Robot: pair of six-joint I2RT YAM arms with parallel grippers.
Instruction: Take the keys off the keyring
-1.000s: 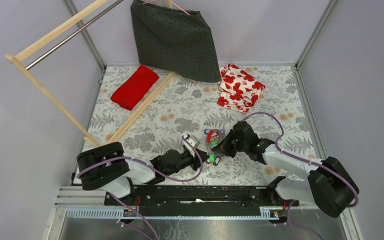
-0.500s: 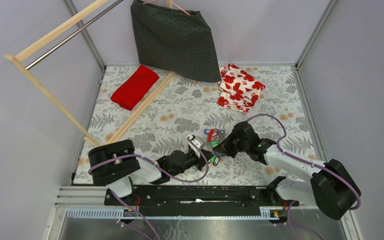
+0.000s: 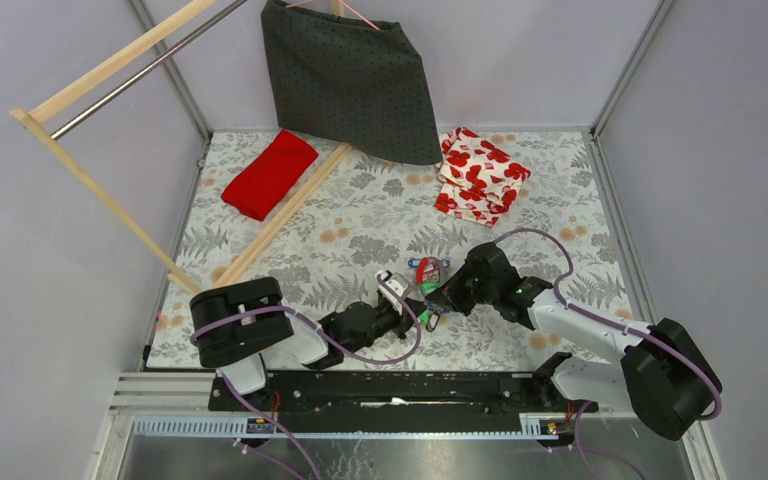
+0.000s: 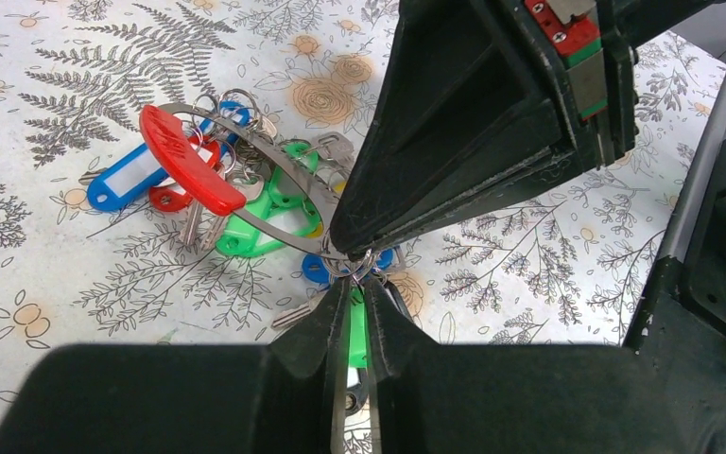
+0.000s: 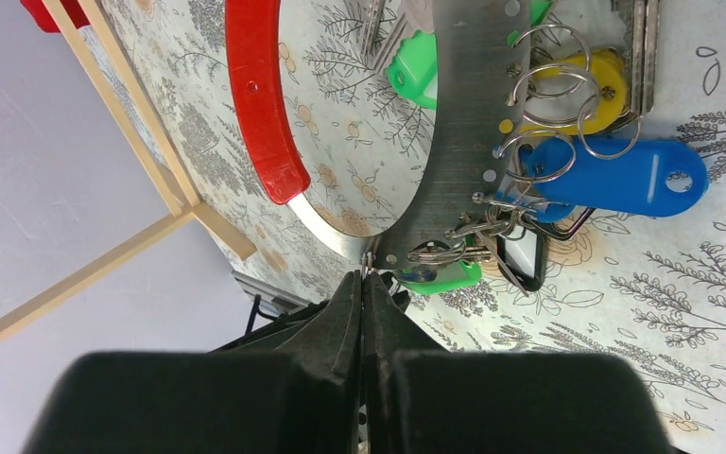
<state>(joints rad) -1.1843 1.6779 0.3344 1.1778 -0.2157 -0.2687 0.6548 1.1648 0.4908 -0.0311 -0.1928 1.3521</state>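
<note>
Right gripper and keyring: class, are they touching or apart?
Touching. Right wrist view: the right gripper is shut on the keyring, pinching its silvery band.

You've got keyring (image 5: 454,113) silvery with red section; keys (image 5: 614,180) with blue, green, yellow, red heads; tabletop (image 3: 360,215) white, printed with grey ferns and tan flowers.

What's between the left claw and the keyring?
Small wire loops hanging from the keyring, right at the tips of the left claw; the right claw pinches the keyring beside them. Left wrist view.
</note>
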